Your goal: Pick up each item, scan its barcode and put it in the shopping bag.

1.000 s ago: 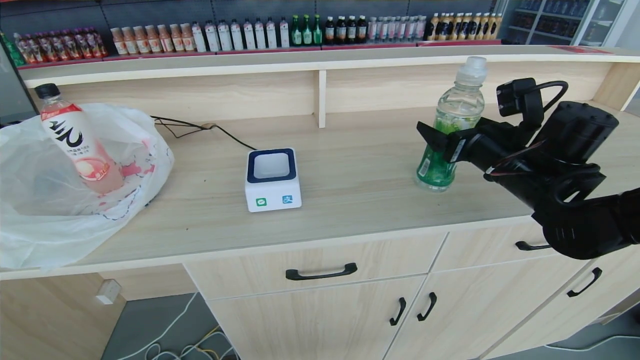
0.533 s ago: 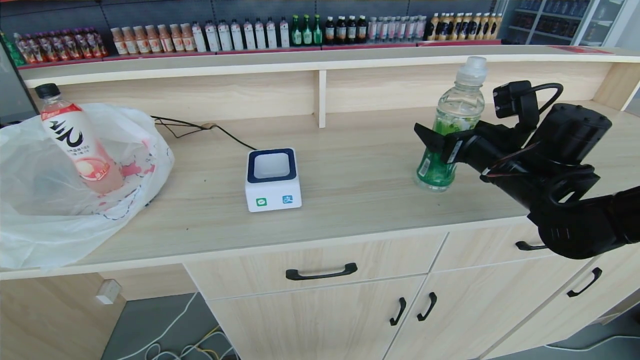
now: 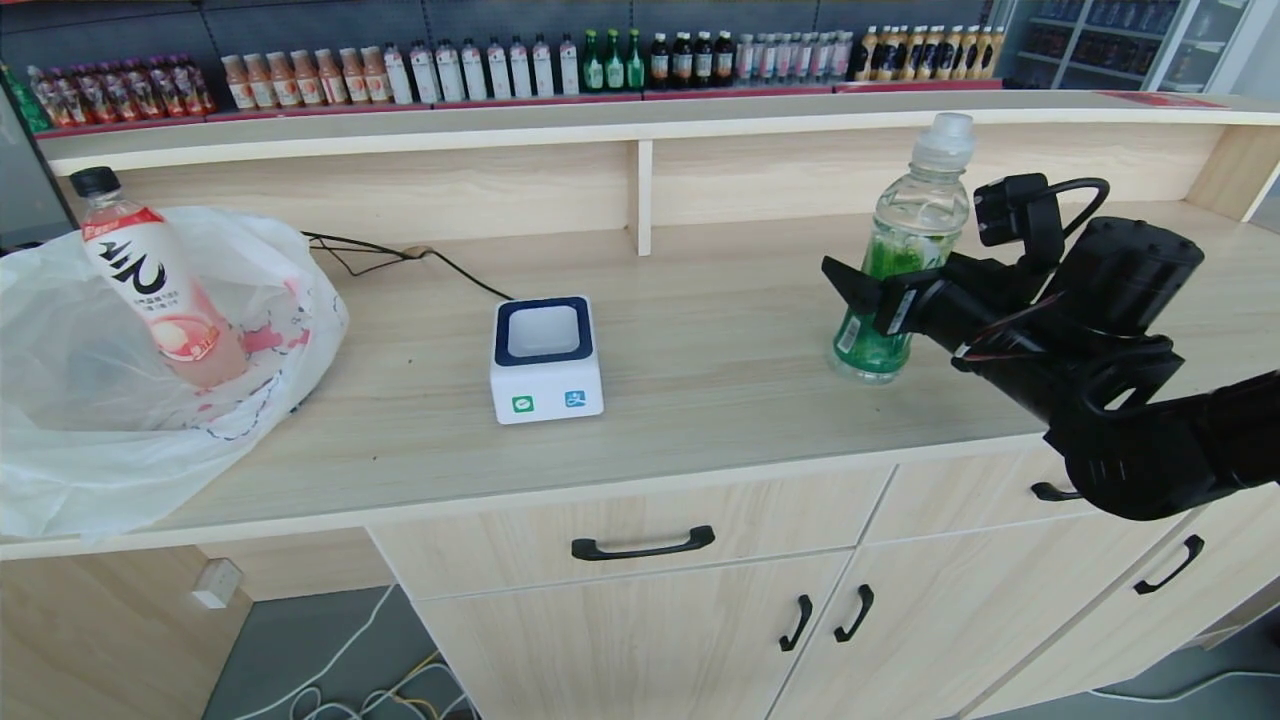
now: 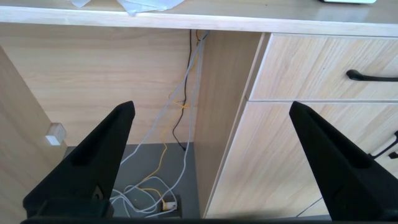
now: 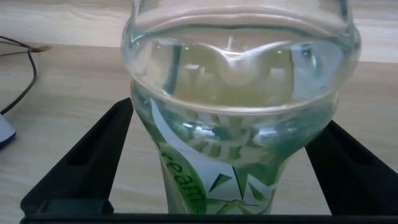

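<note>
Since one second ago the right tool [image 3: 888, 285] has come a little to the left in the frame. Its fingers are apart, one on each side of the green bottle [image 3: 915, 215], not clamped. The bottle stands upright at the right of the wooden table [image 3: 720, 340], well apart from the scanner [image 3: 545, 358] in the middle and the shopping bag [image 3: 90, 420] at far left. The left tool [image 4: 211, 109], fingers apart too, faces the cupboard fronts [image 4: 311, 62]. Behind the table — a shelf of drinks [image 3: 600, 60].

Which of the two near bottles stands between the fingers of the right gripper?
The green-labelled bottle with the white cap; the pink bottle with the black cap leans inside the shopping bag.
</note>
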Controlling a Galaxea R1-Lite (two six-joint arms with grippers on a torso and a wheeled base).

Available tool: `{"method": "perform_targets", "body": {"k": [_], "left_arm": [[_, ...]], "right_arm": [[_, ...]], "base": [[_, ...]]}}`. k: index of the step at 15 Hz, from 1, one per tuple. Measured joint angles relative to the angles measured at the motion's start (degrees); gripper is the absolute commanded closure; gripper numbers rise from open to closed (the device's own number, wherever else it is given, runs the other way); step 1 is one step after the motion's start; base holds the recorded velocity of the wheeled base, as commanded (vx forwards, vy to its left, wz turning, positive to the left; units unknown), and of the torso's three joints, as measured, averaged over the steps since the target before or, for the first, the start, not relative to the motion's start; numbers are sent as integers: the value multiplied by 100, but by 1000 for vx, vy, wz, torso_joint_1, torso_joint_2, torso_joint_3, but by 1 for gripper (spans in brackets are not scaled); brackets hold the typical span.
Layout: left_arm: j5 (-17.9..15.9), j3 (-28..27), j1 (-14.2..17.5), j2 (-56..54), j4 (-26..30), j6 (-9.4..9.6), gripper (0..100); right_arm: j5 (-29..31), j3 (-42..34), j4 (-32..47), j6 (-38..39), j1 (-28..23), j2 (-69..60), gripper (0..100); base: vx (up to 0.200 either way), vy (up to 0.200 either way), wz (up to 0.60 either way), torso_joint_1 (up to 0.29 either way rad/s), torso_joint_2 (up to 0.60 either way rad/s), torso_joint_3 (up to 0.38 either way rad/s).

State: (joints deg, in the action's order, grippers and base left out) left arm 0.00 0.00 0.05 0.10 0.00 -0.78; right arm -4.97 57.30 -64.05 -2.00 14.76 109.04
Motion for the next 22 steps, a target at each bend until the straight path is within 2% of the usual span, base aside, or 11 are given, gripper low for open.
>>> {"method": "perform_targets", "body": {"k": [5,6,22], "left_arm": [[0,0,2,0,0,5,0],[0,0,2,0,0,7,0],[0,0,2,0,0,2,0]], "right_arm": [[5,1,0,56,-2,13,0],[5,6,0,55,-2,16,100],[-28,-208,20,244,150,-299,100]], "base": [[0,0,0,0,0,0],[0,0,0,0,0,0],[0,0,0,0,0,0]]}}
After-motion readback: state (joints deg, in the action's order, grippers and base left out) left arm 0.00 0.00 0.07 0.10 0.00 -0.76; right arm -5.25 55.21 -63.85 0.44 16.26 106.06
